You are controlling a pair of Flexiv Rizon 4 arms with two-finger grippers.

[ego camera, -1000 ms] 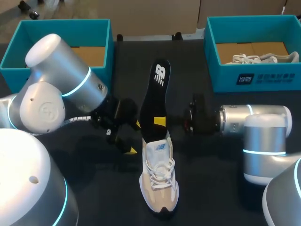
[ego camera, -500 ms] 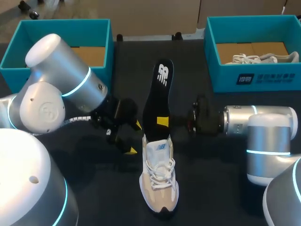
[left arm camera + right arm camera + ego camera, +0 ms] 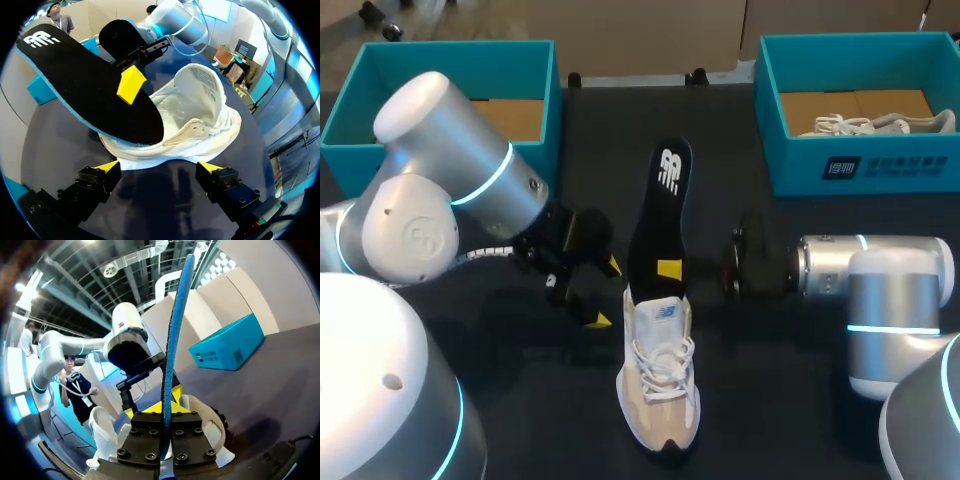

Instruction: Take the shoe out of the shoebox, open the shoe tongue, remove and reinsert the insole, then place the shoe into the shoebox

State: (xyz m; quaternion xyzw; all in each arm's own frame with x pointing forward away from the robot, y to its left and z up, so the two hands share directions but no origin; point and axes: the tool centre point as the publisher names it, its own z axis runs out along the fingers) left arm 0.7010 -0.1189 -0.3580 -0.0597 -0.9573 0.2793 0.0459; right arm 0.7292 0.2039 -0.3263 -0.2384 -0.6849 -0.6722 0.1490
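Clamping shut on the black insole (image 3: 660, 200) with the right claw (image 3: 667, 268), pressing one yellow fingertip (image 3: 131, 84) against its upper face and hiding the other behind it. Holding that insole tilted up off the dark worktop (image 3: 770, 400), printed end rising toward the far edge, lower end meeting the heel opening of the beige shoe (image 3: 660, 380). Impossible to tell whether tucked inside or only resting on the collar.

Lying on its sole near the middle of the worktop, laces up, toe pointing toward the robot and heel toward the far edge. Gaping at the mouth, with the pale lining showing from the left wrist.

Hanging low just beside the shoe's heel on the left, the left claw (image 3: 588, 295), jaws standing wide apart and gripping nothing. From its own wrist, facing the shoe just ahead of the two spread tips rather than between them, with the insole slanting above and across.

Sitting well apart at the far corners of the worktop, two teal boxes: the left shoebox (image 3: 551, 95) showing a cardboard floor, the right shoebox (image 3: 880, 165) holding a second pale shoe (image 3: 870, 125).
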